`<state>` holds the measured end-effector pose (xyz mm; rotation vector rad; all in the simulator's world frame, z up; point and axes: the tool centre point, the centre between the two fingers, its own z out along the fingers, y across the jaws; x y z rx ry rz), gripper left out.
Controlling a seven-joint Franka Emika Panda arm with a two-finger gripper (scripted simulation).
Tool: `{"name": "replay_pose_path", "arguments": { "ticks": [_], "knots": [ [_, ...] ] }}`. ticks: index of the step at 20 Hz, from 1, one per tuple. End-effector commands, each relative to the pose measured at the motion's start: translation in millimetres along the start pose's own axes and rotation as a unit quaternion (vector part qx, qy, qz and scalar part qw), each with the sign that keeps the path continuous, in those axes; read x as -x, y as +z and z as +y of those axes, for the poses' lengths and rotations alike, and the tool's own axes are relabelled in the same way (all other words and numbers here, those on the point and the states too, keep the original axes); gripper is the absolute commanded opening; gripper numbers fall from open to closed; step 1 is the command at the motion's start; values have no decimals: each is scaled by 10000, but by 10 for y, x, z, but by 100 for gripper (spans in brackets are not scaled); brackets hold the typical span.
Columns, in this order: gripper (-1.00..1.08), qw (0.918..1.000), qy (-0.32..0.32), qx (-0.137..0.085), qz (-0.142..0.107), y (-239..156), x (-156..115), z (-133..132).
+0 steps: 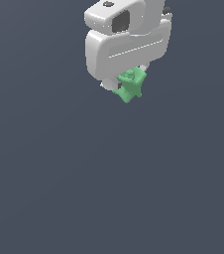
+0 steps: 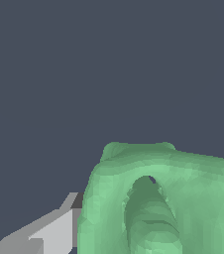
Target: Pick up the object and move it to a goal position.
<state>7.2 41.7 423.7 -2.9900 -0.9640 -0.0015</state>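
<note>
Near the top of the exterior view, a white robot arm [image 1: 126, 42] reaches down, its jaws pinching a small, lumpy green object [image 1: 130, 85]. Behind them lies a plain dark grey-blue surface [image 1: 109, 188].

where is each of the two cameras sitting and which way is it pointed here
Exterior view: off the arm, its own position not settled; it faces the white gripper holding the green lumpy object against plain dark grey ground.
Wrist view: mounted on the wrist, looking along the gripper at the green lumpy object up close; one grey fingertip shows beside it.
Shared: the object and gripper.
</note>
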Motion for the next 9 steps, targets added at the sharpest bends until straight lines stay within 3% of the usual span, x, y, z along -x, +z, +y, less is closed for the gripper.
{"name": "replay_pose_path", "arguments": {
  "ticks": [1,9],
  "knots": [
    [-100,10000,1,-2,-4,-80,-21,7],
    [-100,10000,1,-2,-4,-167,-50,19]
  ]
}}
